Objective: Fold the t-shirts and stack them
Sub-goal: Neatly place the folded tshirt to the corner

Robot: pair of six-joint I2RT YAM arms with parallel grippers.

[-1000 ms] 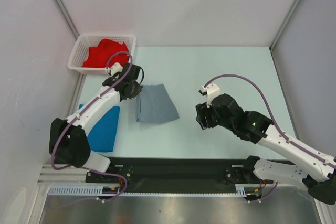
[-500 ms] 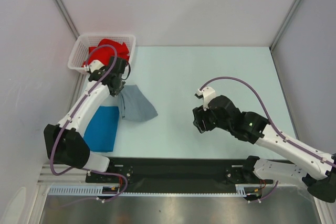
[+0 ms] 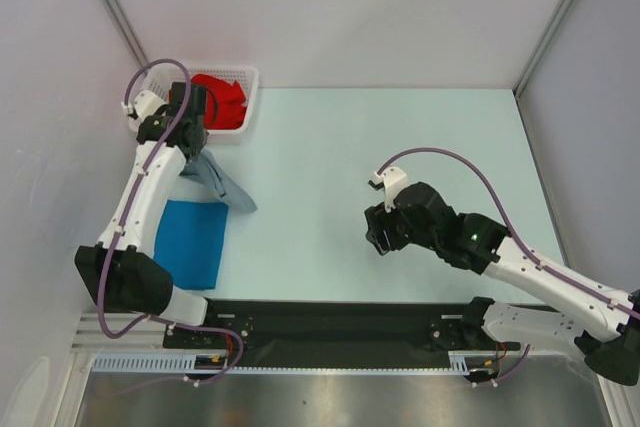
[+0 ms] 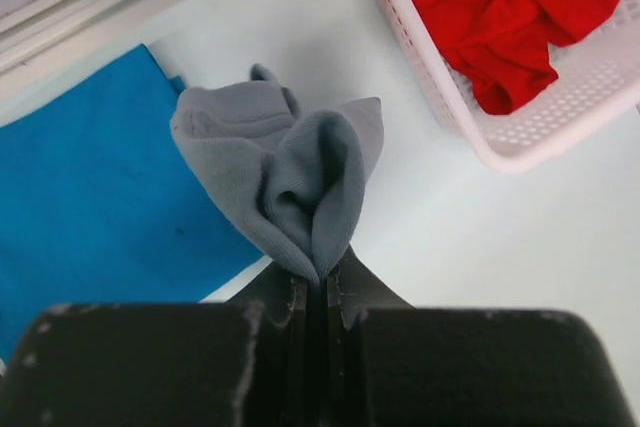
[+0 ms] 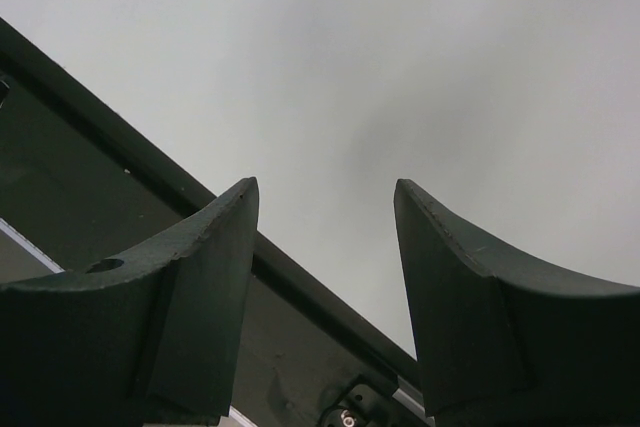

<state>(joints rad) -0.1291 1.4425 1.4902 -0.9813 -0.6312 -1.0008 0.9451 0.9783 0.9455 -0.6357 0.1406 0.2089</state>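
Nearest, toward 5 o'clock on the pale worktop [image 3: 400, 137], the right pincer [image 3: 378, 232] hangs above bare surface with its jaws standing well apart and nothing between them. Its own wrist view shows only the two dark fingers [image 5: 180, 277] against the pale surface and a dark band crossing behind them. Over at 8 o'clock the blue t-shirt [image 3: 190, 242] lies flat as a folded rectangle, touching neither pincer. Just past it, around 10 o'clock, the left pincer [image 4: 318, 287] is pressed together on a bunched part of the grey t-shirt [image 4: 290, 177], the cloth pinched in the thin slit between the jaws. From that grip the grey shirt hangs down and trails toward 4 o'clock, its lower end close to the blue shirt's far right corner; whether that end rests on the worktop cannot be told. In the left wrist view its gathered folds overlap the edge of the blue one. Farthest, at 11 o'clock in the corner, the white mesh basket [image 3: 252, 87] holds the red t-shirt [image 3: 220, 97], crumpled, and the left pincer sits just beside the basket's near rim.
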